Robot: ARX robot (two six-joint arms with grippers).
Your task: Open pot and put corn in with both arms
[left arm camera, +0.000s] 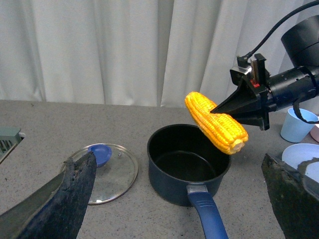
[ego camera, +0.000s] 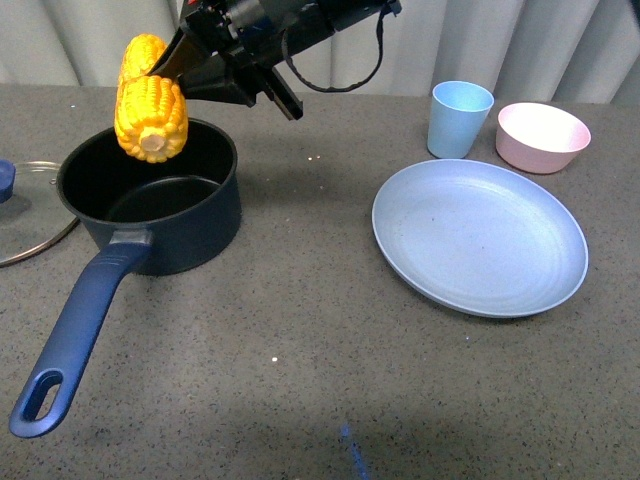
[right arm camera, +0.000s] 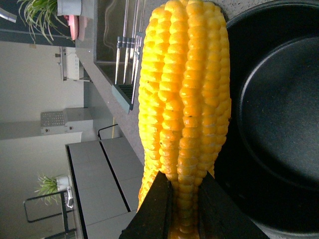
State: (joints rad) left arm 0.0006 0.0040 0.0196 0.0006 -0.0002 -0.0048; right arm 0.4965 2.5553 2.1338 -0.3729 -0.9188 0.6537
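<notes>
1. One corn cob (ego camera: 150, 100) hung tilted over the open pot (ego camera: 195, 235), clamped in the right gripper (ego camera: 178, 62).
2. Left gripper (left arm camera: 177, 156) fingers stood wide apart.
3. Lid (ego camera: 35, 232) lay just beside the pot.

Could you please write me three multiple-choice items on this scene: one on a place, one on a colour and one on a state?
1. Where does the glass lid lie? A) on the pot B) on the table beside the pot C) inside the pot
2. What colour is the cup? A) pink B) light blue C) green
3. How is the right gripper? A) open and empty B) shut on the pot's handle C) shut on the corn, held in the air
Answers: 1 B, the lid lies flat on the table, the pot open; 2 B, the cup by the pink bowl is light blue; 3 C, the right wrist view shows it clamped on the cob.
</notes>
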